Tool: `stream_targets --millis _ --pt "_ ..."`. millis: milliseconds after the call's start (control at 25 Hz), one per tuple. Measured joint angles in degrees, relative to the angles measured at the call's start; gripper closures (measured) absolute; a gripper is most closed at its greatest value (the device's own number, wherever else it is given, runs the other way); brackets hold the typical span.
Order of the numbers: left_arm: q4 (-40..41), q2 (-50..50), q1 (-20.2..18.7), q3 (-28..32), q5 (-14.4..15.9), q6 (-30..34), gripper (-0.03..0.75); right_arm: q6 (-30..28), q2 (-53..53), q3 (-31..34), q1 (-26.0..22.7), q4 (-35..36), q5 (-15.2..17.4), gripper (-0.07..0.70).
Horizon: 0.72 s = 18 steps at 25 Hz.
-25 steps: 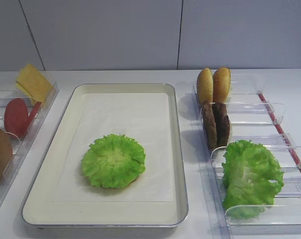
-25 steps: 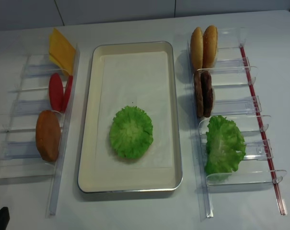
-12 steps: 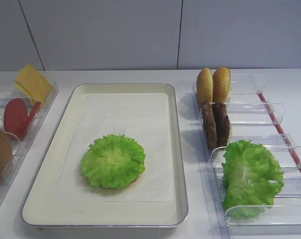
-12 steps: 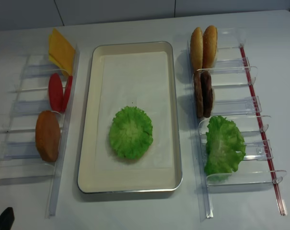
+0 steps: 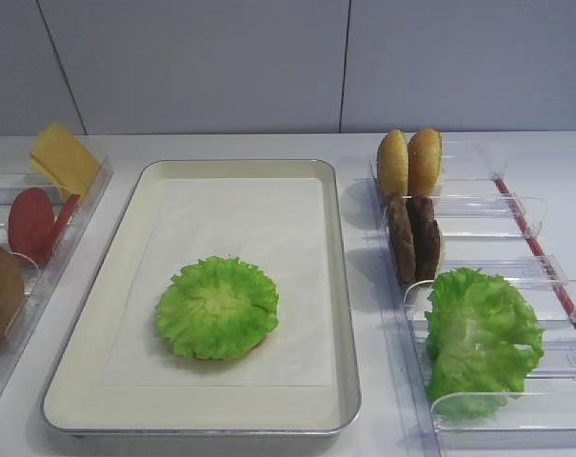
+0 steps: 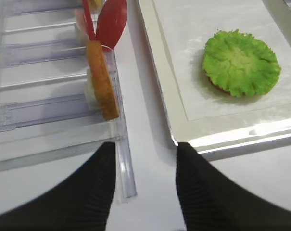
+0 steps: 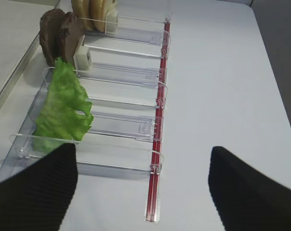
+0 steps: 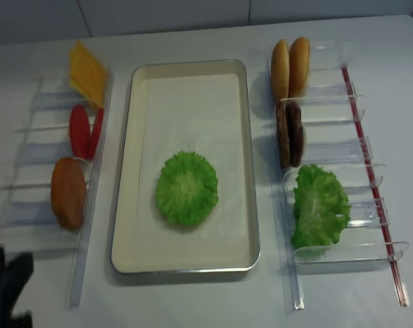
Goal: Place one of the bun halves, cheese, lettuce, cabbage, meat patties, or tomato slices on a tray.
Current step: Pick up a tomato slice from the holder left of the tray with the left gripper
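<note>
One tray (image 8: 127, 205) occupies the table centre, and we see its long axis running from the near edge to the far edge, with a paper liner inside the raised rim. One lettuce leaf (image 8: 186, 188) lies flat on the liner in the near half, face up and roughly round, with something brown just showing under its near edge. We note bare liner across the whole far half and a clear margin on both sides of the leaf.

On the right, a clear holder rack (image 8: 329, 147) runs parallel to the tray. It holds, from near to far, more lettuce (image 8: 319, 208) leaning on edge, two meat patties (image 8: 289, 133) standing on edge, and two bun halves (image 8: 291, 60) standing on edge.

On the left, a second rack (image 8: 29, 167) holds one bun half (image 8: 67, 193), two tomato slices (image 8: 83, 130) upright on edge, and the cheese (image 8: 87, 68) tilted at the far end.

We see the left gripper (image 6: 145, 183) near the tray's near-left corner, jaws a little under half open and holding nothing. The right gripper (image 7: 140, 187) is above bare table beside the right rack, jaws wide and holding nothing.
</note>
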Motion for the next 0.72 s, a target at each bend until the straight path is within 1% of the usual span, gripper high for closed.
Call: stream_targets --millis 80,200,280,480,600,720 --pt "-0.8 6.6 0.0 -3.0 -2.0 0.5 0.43 0.0 0.0 0.0 0.0 0.0 0.0 0.069" --pt "-1.2 16.3 0.0 -7.7 -5.0 3.4 0.43 0.0 0.0 0.0 0.0 0.0 0.0 0.069" --pt "-1.6 22.8 0.0 -11.1 -5.9 5.2 0.43 0.0 0.0 0.0 0.0 0.0 0.0 0.069" --pt "-1.6 37.3 -0.7 -19.2 -6.3 7.1 0.429 0.0 0.0 0.0 0.0 0.0 0.0 0.069" --pt "-1.1 45.4 -2.8 -23.6 -6.2 7.2 0.426 0.0 0.0 0.0 0.0 0.0 0.0 0.069" --pt "0.8 53.3 -5.8 -27.7 -6.2 6.1 0.402 0.0 0.0 0.0 0.0 0.0 0.0 0.069"
